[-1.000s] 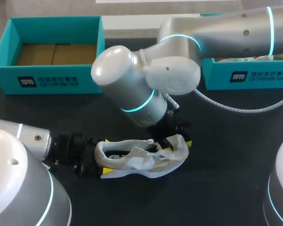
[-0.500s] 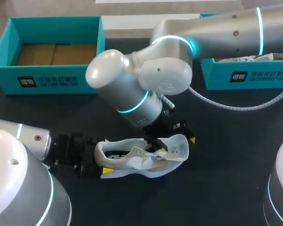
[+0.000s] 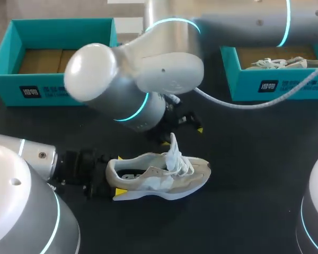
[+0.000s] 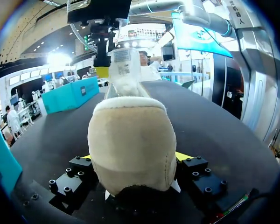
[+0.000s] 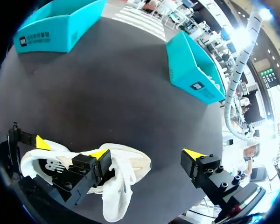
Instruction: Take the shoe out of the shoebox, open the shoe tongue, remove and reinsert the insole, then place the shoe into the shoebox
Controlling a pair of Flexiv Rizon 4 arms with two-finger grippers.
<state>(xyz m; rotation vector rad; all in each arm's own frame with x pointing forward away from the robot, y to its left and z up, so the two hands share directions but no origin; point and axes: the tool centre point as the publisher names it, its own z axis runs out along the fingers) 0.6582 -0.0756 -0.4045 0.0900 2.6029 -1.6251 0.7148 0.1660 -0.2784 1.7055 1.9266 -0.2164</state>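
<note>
A white and beige shoe (image 3: 159, 177) stands on its sole on the black table, toe to the right, its tongue (image 3: 174, 151) sticking up. My left gripper (image 3: 116, 176) is shut on the heel (image 4: 130, 144), with a yellow-tipped finger pressed on each side. My right gripper (image 3: 183, 132) hangs open just above and behind the tongue, touching nothing. In the right wrist view, the shoe (image 5: 126, 163) lies under one of its wide-apart fingers (image 5: 95, 161), and the loose tongue (image 5: 116, 196) lies near it. The open shoebox (image 3: 58, 58) stands at the back left.
A second teal box (image 3: 275, 84) at the back right holds another shoe (image 3: 278, 62). My right arm's bulky elbow (image 3: 127, 84) hangs over the table's middle, in front of the left box. Bare black table lies right of and in front of the shoe.
My right gripper has opened, let go of the tongue at the toe end, and risen back and left. The tongue now stands up. My left gripper has not moved.
</note>
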